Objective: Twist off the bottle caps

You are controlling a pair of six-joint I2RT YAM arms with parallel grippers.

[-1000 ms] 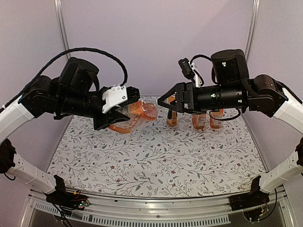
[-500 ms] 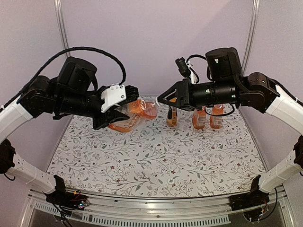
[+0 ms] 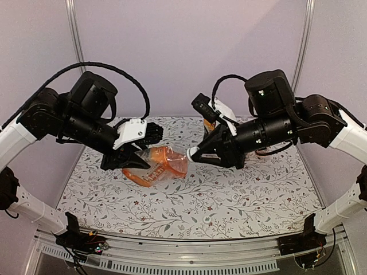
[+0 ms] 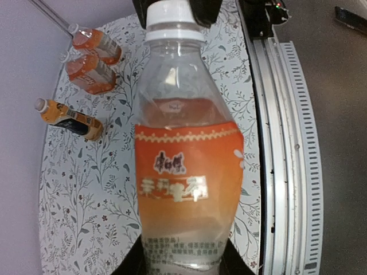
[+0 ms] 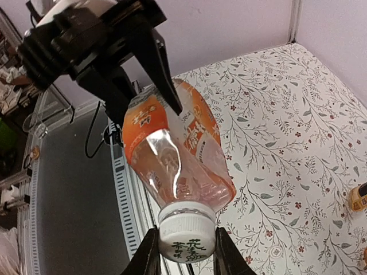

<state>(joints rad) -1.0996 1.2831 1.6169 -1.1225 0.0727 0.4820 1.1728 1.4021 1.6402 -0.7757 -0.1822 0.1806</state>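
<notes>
The left claw (image 3: pixel 137 164) grips the squat bottle (image 3: pixel 163 166) by its base, sideways in the air above the floral tabletop (image 3: pixel 241 197); the right claw (image 5: pixel 184 252) is clamped on its ribbed white cap (image 5: pixel 186 228). The thin clear wall looks soft and dented; under torque it may twist or slip, and the contents may spill.

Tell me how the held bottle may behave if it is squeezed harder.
The bottle looks thin-walled and its clear part seems dented, so it would likely buckle. It seems only partly full, so probably light for its size. Round, it may roll if laid down.
</notes>
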